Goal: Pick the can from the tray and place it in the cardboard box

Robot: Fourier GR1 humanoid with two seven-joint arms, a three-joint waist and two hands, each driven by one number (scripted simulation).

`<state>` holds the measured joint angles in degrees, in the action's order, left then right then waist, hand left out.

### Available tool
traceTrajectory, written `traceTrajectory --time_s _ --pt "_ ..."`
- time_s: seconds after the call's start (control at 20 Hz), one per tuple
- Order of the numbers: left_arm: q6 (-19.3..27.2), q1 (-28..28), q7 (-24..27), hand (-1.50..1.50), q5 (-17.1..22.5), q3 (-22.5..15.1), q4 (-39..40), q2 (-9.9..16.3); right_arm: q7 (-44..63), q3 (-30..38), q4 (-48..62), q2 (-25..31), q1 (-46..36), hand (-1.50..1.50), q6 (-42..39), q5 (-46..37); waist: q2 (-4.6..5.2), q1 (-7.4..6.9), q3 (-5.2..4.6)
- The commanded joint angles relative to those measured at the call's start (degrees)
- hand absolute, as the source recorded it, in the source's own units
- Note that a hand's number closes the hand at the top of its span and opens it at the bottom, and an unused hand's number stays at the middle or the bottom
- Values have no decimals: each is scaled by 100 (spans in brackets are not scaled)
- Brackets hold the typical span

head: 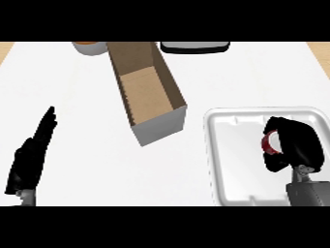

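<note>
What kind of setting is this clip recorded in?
Probably a kitchen counter: a white worktop with wood along its edges, carrying a white tray, an open cardboard box and a dark appliance-like thing at the far edge.

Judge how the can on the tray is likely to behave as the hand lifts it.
The can is mostly hidden by the right hand curled round it over the white tray; only a red-and-white curved edge shows. Being round, it would probably roll if released sideways. It looks small, so likely light and stiff.
</note>
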<state>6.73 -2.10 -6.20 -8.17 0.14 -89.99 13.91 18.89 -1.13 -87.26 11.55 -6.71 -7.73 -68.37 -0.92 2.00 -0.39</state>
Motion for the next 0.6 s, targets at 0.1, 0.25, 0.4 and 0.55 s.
traceTrajectory --time_s 0.1,0.25,0.4,0.55 --pt "-156 286 -140 0 95 127 -9 106 1484 -646 -2092 -789 225 150 -689 -449 55 -115 32" --pt "-69 -49 345 0 -29 -6 214 -44 1213 -974 -2607 -1132 23 150 -138 -82 52 -129 32" --pt "-215 113 76 0 103 111 70 89 1395 -1176 -3030 -1144 -378 150 -213 452 66 -193 38" --pt "-92 52 -81 0 -6 -72 -124 -131 1656 -1249 -2786 -1150 -1033 150 -23 764 85 -266 41"
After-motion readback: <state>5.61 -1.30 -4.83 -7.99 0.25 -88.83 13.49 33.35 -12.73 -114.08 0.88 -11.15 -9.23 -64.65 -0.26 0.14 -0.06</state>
